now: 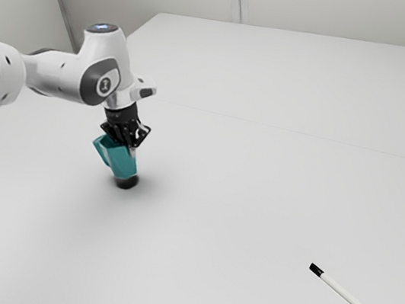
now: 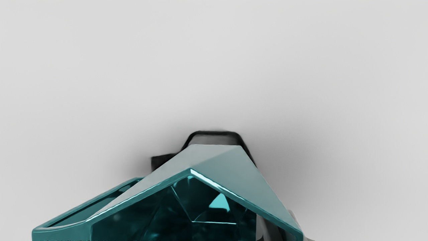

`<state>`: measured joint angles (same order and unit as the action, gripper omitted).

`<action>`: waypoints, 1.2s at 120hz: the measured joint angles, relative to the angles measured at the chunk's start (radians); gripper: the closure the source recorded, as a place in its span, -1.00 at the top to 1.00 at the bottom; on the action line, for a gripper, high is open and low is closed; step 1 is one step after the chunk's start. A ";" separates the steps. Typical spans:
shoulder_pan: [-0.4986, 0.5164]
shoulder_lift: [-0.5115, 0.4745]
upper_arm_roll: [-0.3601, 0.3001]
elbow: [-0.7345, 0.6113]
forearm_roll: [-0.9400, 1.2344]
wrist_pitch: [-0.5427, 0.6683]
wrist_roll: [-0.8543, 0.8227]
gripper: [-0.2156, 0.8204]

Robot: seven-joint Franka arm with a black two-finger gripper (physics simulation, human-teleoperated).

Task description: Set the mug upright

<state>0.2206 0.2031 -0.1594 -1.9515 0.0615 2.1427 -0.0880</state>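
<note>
The teal faceted mug is at the gripper's fingertips in the exterior view, opening upward and leaning slightly, with its handle toward the exterior view's left. My gripper comes down from above onto its rim. In the wrist view the mug shows its open mouth. There, the gripper has one finger inside the mug and the other outside, shut on the wall between them. Something black lies directly below the mug; whether it is the mug's base or a separate object, I cannot tell.
A white marker with black ends lies on the white table, toward the exterior view's lower right. Behind the table stands a white panel. The black shape protrudes past the mug in the wrist view.
</note>
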 joint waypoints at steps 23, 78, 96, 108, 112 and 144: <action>-0.001 0.038 0.000 0.000 0.003 0.022 -0.027 -0.90; -0.002 0.015 0.000 0.000 0.004 0.029 -0.058 0.14; -0.003 -0.031 0.001 0.000 0.004 0.019 -0.061 0.36; -0.003 -0.069 0.001 0.009 0.004 0.001 -0.062 0.45; -0.003 -0.083 0.001 0.016 0.004 -0.010 -0.061 0.47; -0.023 -0.125 -0.016 0.202 0.046 -0.193 -0.051 0.55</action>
<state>0.1974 0.0779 -0.1752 -1.7495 0.1074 1.9497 -0.1385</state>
